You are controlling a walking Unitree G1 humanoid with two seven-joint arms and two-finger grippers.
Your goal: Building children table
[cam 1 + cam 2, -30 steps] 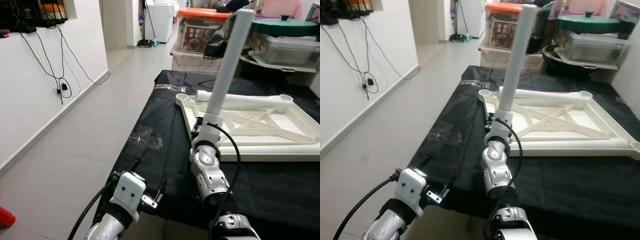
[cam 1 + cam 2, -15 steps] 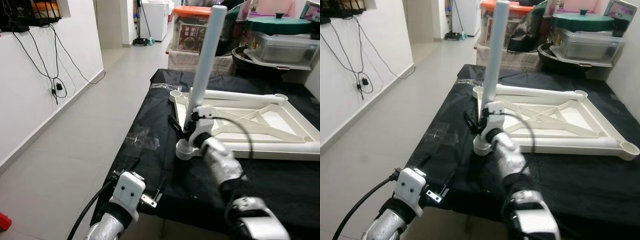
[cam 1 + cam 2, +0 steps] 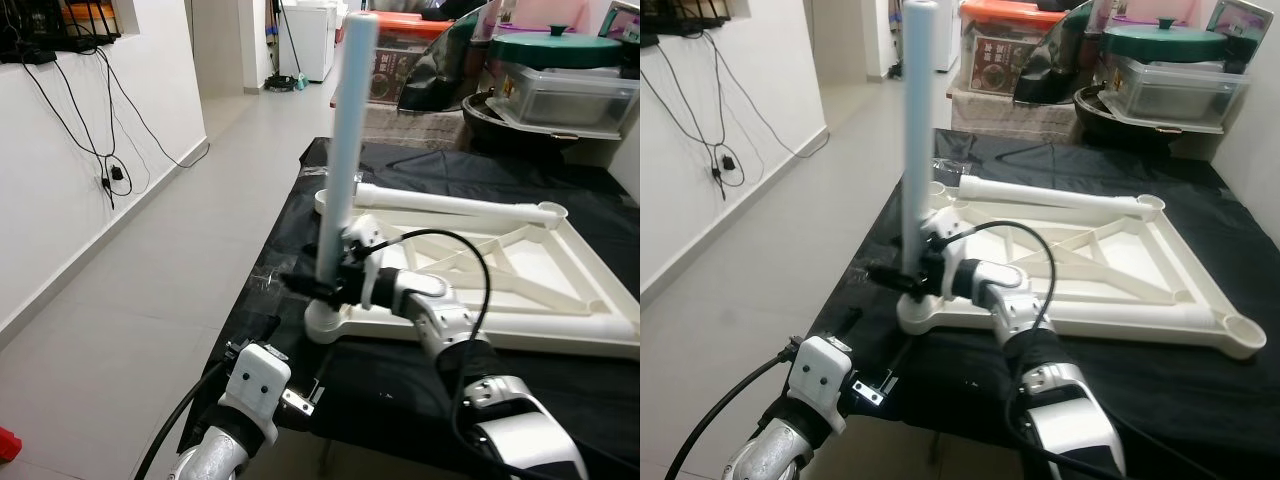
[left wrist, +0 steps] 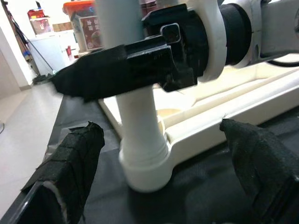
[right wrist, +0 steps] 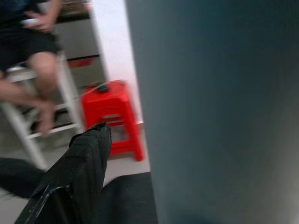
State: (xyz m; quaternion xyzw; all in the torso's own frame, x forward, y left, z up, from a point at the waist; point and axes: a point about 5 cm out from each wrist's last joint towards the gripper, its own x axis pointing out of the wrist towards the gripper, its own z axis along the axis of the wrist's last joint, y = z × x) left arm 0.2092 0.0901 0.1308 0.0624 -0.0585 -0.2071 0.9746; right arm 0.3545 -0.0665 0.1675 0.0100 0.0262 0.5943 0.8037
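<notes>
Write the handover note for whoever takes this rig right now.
Right gripper: open around the white table leg, which stands upright in the near-left corner socket of the upside-down tabletop frame.
Left gripper: open, near the foot of the leg, facing the socket.
Done: this leg stands in its socket; how firmly it is seated cannot be told.
Left: another leg lies along the far side of the frame; the other corner sockets are empty.

A low table covered with black cloth (image 3: 560,380) carries a white plastic table frame with crossed inner braces (image 3: 520,270), lying flat. Just beside the frame's near corner, a patch of clear crumpled tape (image 3: 265,280) lies on the cloth.
</notes>
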